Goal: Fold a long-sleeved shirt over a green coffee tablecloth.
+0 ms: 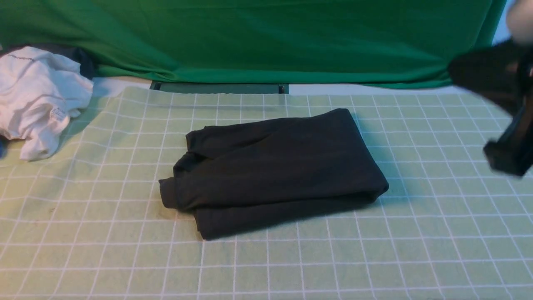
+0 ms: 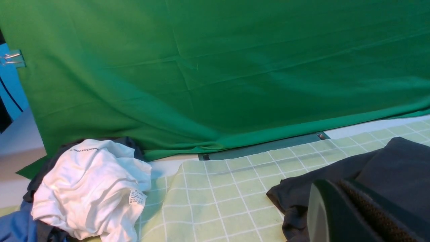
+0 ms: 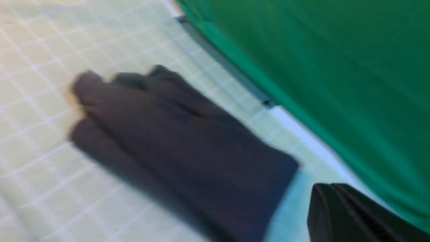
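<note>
The long-sleeved shirt (image 1: 270, 171) lies folded into a compact black rectangle in the middle of the mint-green gridded tablecloth (image 1: 416, 233), with a sleeve cuff sticking out at its left end. My right gripper (image 1: 506, 160) hovers blurred at the right edge, apart from the shirt. In the right wrist view the right gripper (image 3: 324, 187) has its fingers pressed together, empty, and the shirt (image 3: 188, 144) lies beyond them. My left gripper (image 2: 331, 184) shows only in the left wrist view, shut and empty, held well above the table.
A crumpled white garment (image 1: 39, 98) with a printed tag sits at the back left on dark and blue clothes (image 2: 15, 228). A plain deep-green cloth (image 1: 266, 37) hangs along the back. A dark bar (image 1: 218, 88) lies at the tablecloth's far edge.
</note>
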